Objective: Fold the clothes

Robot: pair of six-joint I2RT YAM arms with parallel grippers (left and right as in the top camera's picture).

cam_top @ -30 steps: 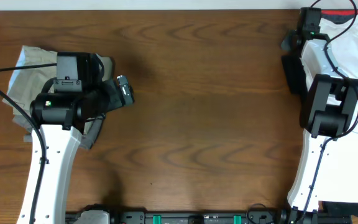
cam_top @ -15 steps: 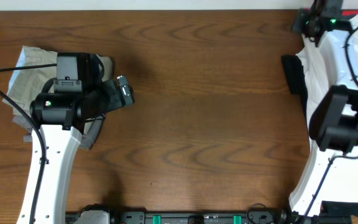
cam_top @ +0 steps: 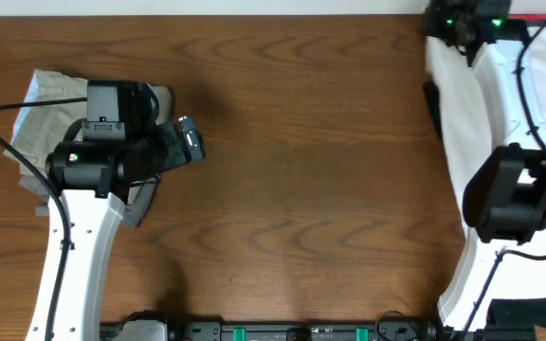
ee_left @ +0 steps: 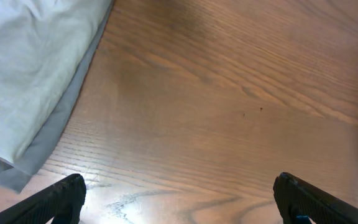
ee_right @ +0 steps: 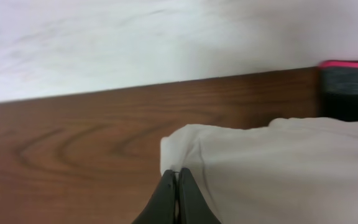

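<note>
The white T-shirt (cam_top: 455, 114), thin and softly wrinkled, lies spread along the right end of the bench (cam_top: 301, 142), reaching toward its far edge, where a rounded corner of the cloth is pinched between the closed fingers of the right hand (ee_right: 178, 179).

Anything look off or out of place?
Nothing damaged or spilled. The white T-shirt is spread along the right side of the table, its edge pinched in the shut right gripper, next to a black garment.
</note>
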